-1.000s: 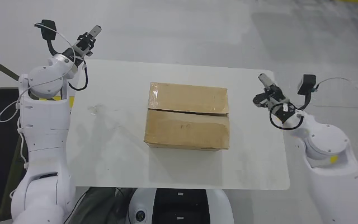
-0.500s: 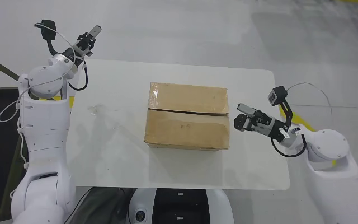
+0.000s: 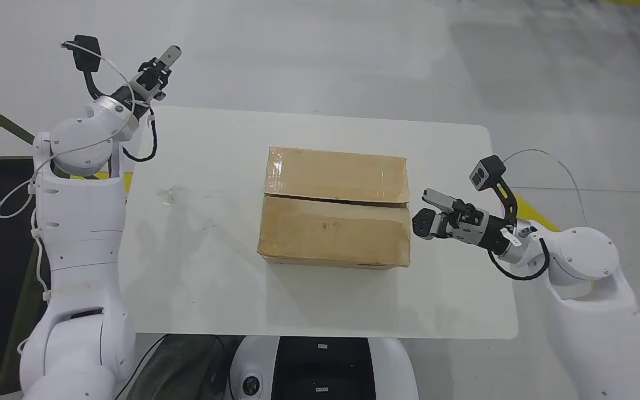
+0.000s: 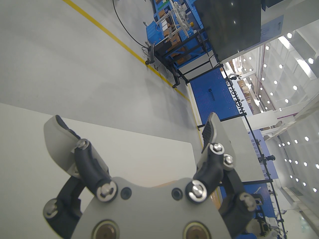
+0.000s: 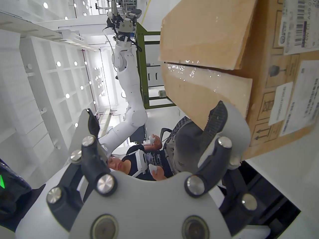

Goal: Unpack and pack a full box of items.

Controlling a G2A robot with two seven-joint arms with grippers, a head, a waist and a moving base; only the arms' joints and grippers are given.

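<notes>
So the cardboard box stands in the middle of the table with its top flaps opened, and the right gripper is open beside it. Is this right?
Not quite: the cardboard box has its top flaps closed, as the top view shows. The right gripper is indeed open beside it.

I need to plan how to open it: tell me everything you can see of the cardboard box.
The cardboard box is brown and shut, its two top flaps meeting at a lengthwise seam with glossy tape traces. It lies flat on the table, centred. Paper labels and handling symbols cover the end facing the open right gripper, close by; contact unclear.
</notes>
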